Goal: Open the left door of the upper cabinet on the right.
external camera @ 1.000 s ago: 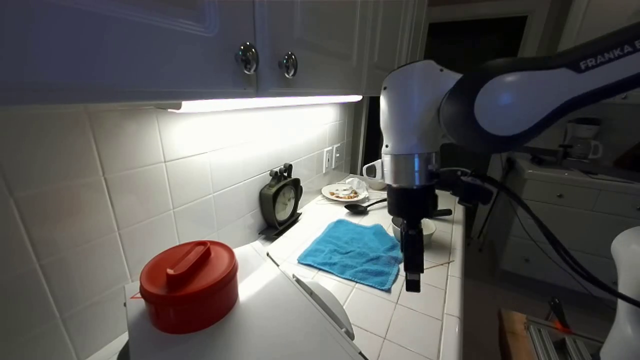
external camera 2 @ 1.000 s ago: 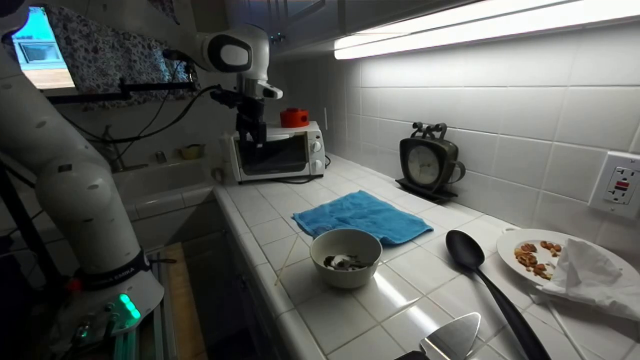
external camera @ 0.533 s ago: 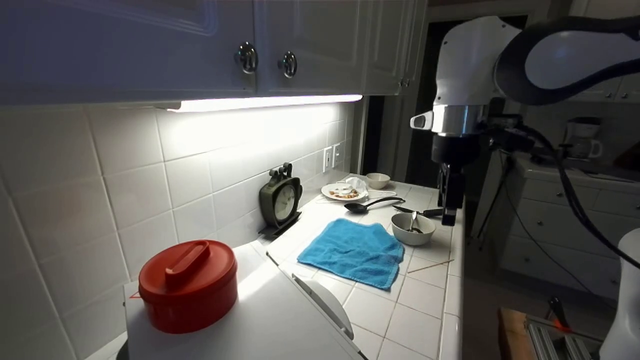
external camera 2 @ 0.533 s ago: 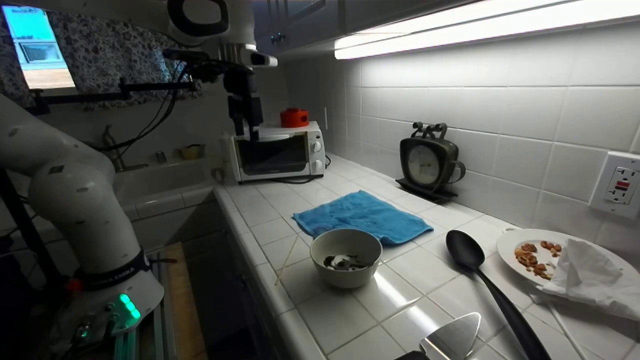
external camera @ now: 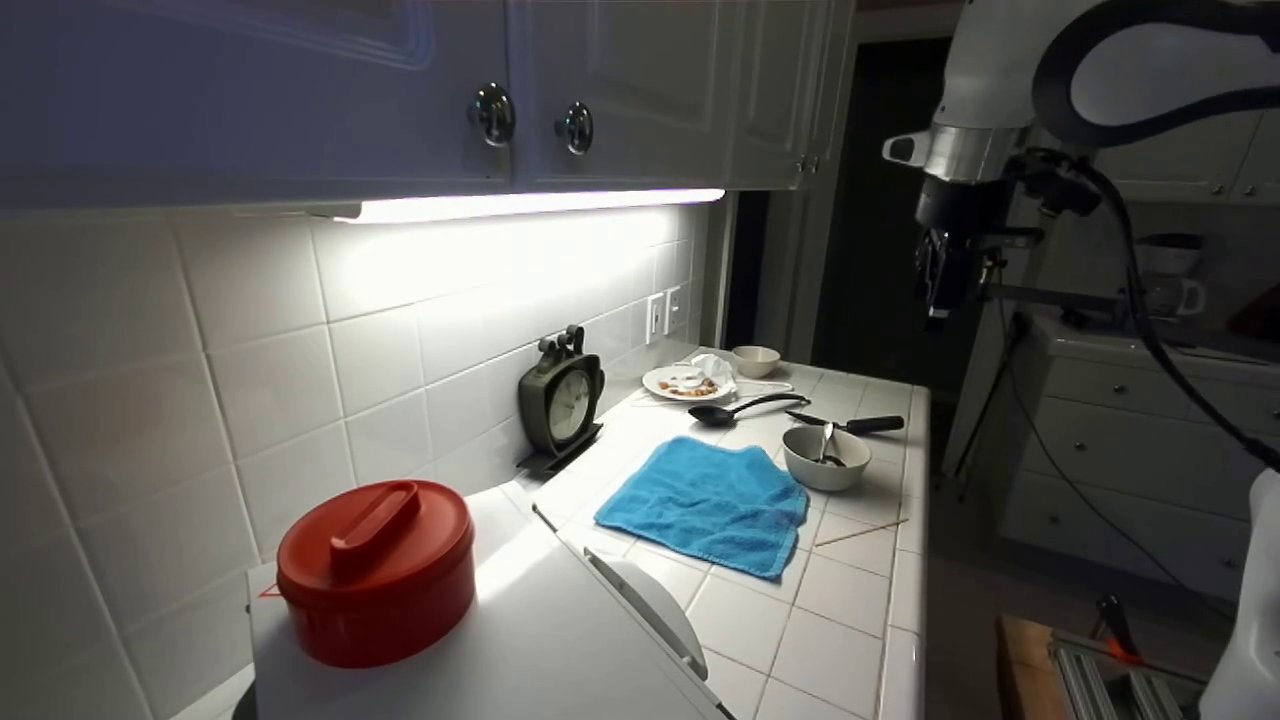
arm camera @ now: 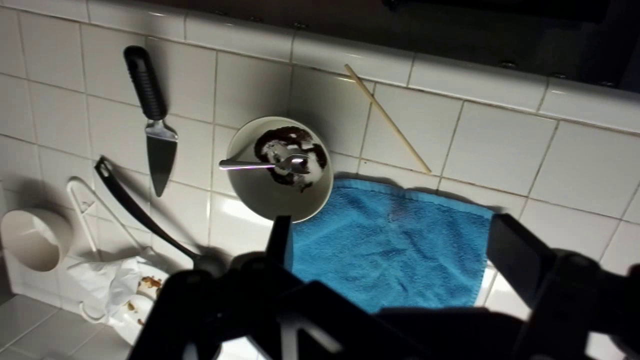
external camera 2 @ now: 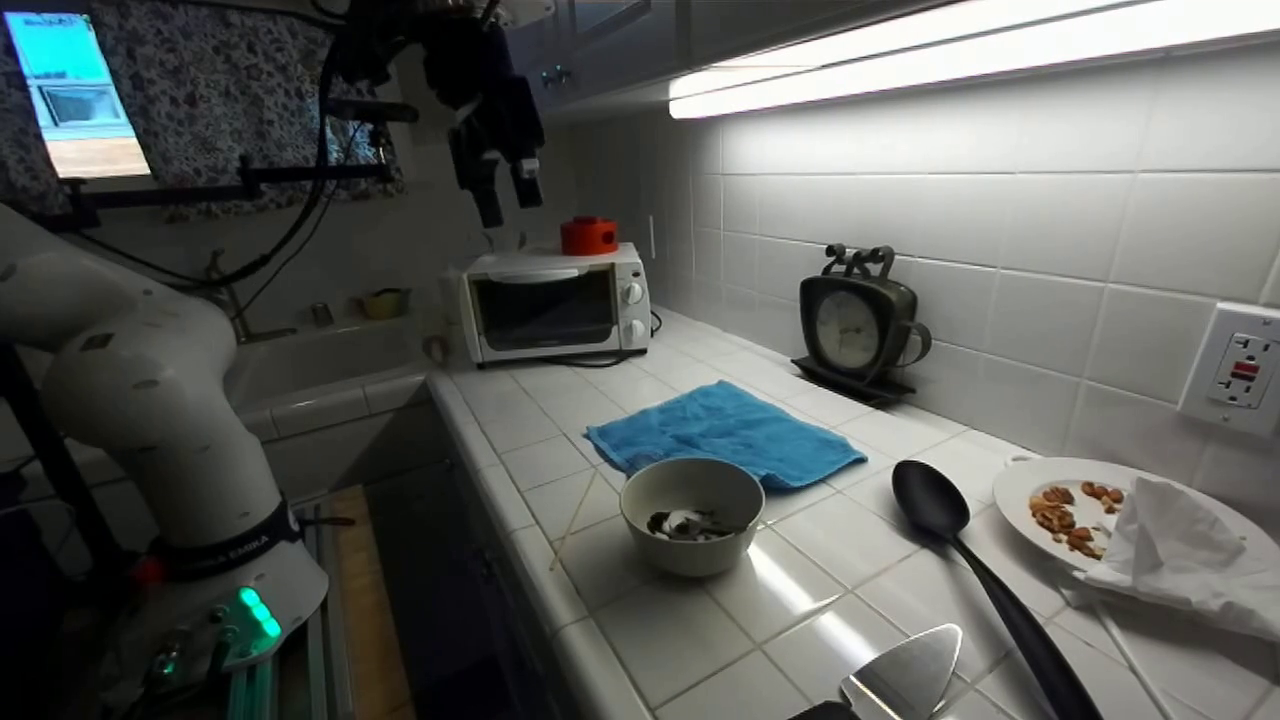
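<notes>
Red pot (external camera: 375,580): upright, lid on, set on top of the oven (external camera 2: 555,305).
Near doors (external camera: 625,95): bluish and closed, above the glowing lamp (external camera: 540,207).
Scale (external camera: 562,405): upright on the counter (external camera: 830,630), just beside the tiled wall (external camera: 470,340).
Towel (external camera: 708,508): blue, spread out with wrinkles; a thin stick (arm camera: 389,120) lies near its edge.
Bowl (external camera: 826,476): just beside the towel; a metal spoon (arm camera: 252,165) leans in it, over dark smears and something white.
Gripper (arm camera: 390,242): hangs in the air, higher than the bowl; jaws apart, towel showing through the gap between the fingers (arm camera: 517,255) in the wrist view.
Server (arm camera: 154,117): flat on the counter by the bowl, on the side away from the towel.
Black spoon (external camera 2: 985,575): lying between server and plate (external camera 2: 1060,470).
Plate: nuts (external camera 2: 1053,513) and a crumpled tissue (external camera 2: 1165,545) on it.
Small bowl (external camera: 756,363): just past the plate.
Upper cabinet (external camera: 792,115): white, panelled, past the near doors in an exterior view.
Left door (external camera: 772,85): the nearer half of that cabinet's front; it looks closed, a small knob (external camera: 801,166) near its lower corner, the gripper well apart from it.
Coffee maker (external camera: 1165,275): dim, on the far counter (external camera: 1060,335).
</notes>
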Robot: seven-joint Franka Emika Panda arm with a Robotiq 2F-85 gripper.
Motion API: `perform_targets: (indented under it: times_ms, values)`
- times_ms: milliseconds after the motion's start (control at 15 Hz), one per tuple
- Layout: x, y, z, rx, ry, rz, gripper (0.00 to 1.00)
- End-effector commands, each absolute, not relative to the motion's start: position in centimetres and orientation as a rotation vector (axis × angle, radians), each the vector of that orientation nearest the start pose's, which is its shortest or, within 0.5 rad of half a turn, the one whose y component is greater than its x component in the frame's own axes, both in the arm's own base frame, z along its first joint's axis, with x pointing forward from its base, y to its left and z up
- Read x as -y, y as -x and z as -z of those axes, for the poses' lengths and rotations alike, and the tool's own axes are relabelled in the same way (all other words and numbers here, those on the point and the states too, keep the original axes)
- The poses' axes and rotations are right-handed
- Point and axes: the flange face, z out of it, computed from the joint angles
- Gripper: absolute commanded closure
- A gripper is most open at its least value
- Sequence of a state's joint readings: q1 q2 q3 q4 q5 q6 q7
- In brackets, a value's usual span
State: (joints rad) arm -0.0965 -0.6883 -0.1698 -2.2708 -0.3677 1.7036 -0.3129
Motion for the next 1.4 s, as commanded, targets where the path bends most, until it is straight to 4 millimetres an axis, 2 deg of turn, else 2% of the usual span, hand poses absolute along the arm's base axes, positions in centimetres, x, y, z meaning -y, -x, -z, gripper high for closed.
perform_targets:
  times_ms: [0, 67, 200, 533, 667, 800, 1200, 1333]
  values:
    - [18.4, -32.3, -65.0, 0.161, 3.516, 0.233, 0.0]
    - [16.5, -32.4, -63.2, 0.158, 3.466, 0.169, 0.0]
    - [18.0, -32.0, -64.6, 0.138, 3.484, 0.229, 0.0]
    - [18.0, -32.1, -64.8, 0.14, 3.486, 0.234, 0.0]
    - [19.7, -32.4, -65.4, 0.109, 3.492, 0.255, 0.0]
    - [22.2, -31.9, -66.4, 0.107, 3.47, 0.292, 0.0]
    - [32.0, -30.1, -69.4, -0.053, 3.405, 0.484, 0.0]
    - [34.5, -30.3, -71.1, -0.072, 3.377, 0.646, 0.0]
